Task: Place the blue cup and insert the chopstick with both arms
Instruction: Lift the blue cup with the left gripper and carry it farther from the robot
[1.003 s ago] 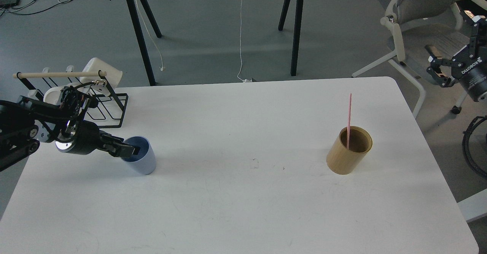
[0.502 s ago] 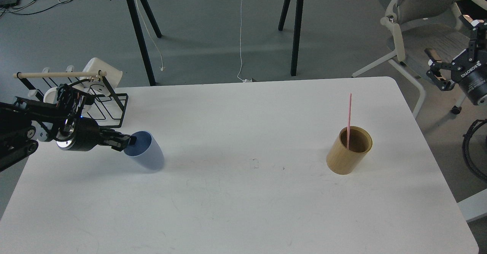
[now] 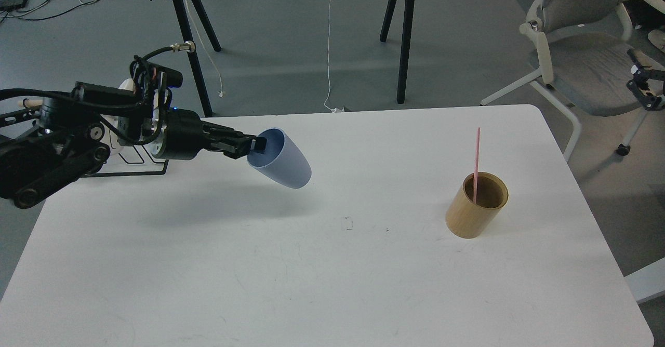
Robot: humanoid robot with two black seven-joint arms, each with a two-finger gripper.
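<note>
Above white table [image 3: 311,284], left claw [image 3: 252,145] pinches tilted pale blue cup [image 3: 283,160]

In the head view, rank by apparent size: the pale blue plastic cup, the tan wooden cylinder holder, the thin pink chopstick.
1. Tan wooden cylinder holder and pale blue plastic cup, held tilted by the left gripper: they look about alike, so I won't rank them.
2. Thin pink chopstick: longest, but by far the slimmest.
</note>
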